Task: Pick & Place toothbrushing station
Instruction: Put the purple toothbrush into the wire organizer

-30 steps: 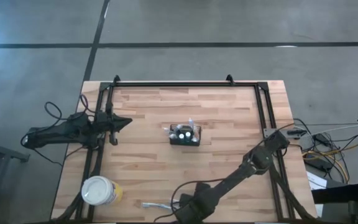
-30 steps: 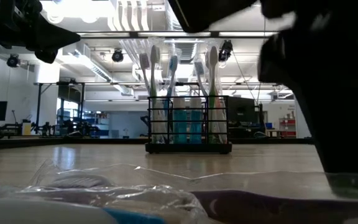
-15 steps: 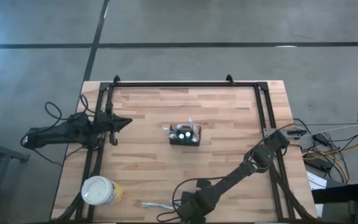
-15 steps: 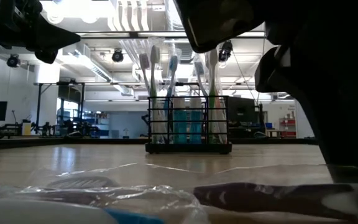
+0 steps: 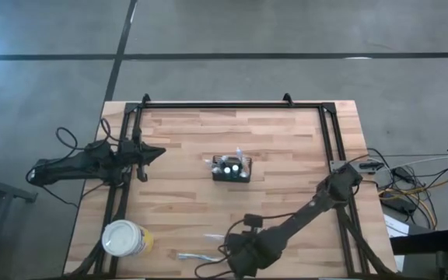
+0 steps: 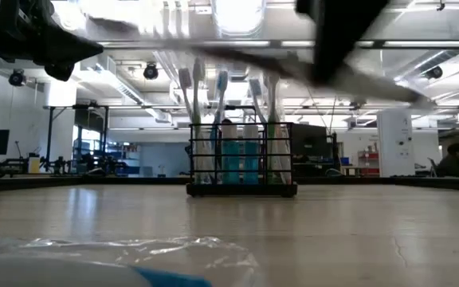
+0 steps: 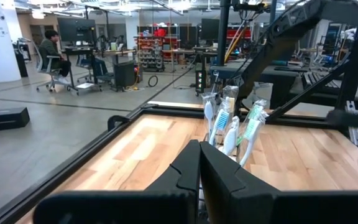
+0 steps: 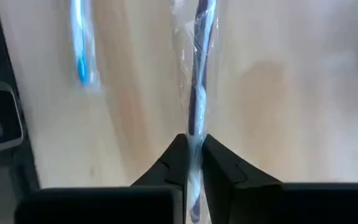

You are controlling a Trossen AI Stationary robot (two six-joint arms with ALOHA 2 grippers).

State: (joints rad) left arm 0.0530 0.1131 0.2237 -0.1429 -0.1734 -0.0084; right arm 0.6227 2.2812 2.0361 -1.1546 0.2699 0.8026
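table (image 5: 286,148): bare wood | toothbrushing station (image 5: 232,169): mid-table, upright, light, rigid mesh, tippy with brushes; I'd grip its rim | my right gripper (image 8: 191,155): clamped on wrapped toothbrush (image 8: 199,81), light, slippery film | left gripper (image 5: 152,152): closed, parked at left edge
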